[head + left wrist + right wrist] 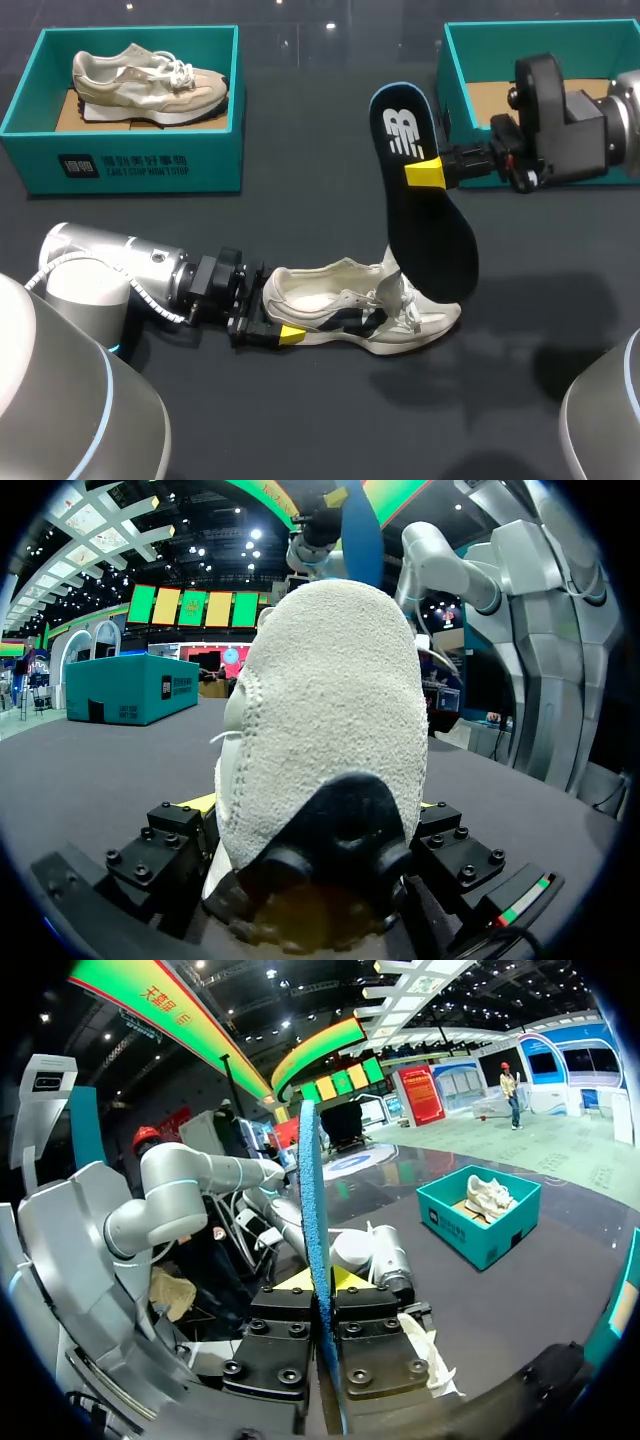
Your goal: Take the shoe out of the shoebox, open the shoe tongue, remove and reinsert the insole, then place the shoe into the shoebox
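Right claw pinches the insole; left claw clamps the shoe.

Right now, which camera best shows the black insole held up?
The head view: the insole shows its whole black face, held by the right gripper above the shoe. The right wrist view shows only its thin blue edge; the left wrist view, a blue sliver beyond the shoe.
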Controlling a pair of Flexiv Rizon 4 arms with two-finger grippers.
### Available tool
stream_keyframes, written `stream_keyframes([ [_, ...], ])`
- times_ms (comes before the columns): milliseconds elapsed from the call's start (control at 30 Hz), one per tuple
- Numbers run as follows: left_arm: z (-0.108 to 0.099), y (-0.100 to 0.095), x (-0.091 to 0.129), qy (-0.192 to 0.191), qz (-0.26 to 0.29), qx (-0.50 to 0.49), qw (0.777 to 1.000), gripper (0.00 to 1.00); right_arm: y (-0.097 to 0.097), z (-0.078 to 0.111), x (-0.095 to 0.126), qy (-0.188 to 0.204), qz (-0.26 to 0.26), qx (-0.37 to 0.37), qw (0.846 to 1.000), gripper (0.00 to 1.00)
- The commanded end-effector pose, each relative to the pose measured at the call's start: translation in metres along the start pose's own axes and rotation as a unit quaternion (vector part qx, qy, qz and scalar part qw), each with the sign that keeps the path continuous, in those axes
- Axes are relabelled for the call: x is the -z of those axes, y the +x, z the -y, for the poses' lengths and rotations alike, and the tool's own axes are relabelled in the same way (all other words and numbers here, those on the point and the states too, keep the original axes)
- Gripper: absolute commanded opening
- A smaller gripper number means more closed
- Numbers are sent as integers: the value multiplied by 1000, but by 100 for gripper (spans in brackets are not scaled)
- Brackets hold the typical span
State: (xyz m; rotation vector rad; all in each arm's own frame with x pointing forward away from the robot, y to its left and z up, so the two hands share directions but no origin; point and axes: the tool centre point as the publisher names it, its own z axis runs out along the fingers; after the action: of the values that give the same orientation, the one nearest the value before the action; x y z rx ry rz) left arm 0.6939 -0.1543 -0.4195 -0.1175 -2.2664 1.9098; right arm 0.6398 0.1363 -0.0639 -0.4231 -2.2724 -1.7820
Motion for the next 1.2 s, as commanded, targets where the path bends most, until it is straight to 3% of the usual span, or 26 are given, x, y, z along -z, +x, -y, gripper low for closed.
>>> stream_keyframes([
  [33,-3,-2,0,0,-1,0,1000,0,29,7,30,-11,40,-15,999,0],
  [500,-3,-2,0,0,-1,0,1000,0,33,8,36,-23,32,-19,999,0],
  [767,-3,-2,0,0,-1,0,1000,0,33,18,30,-81,1,-45,996,0],
  [1033,-3,-2,0,0,-1,0,1000,0,36,25,31,-84,-7,-57,995,0],
  [1200,-3,-2,0,0,-1,0,1000,0,41,26,35,-77,-38,-53,995,0],
])
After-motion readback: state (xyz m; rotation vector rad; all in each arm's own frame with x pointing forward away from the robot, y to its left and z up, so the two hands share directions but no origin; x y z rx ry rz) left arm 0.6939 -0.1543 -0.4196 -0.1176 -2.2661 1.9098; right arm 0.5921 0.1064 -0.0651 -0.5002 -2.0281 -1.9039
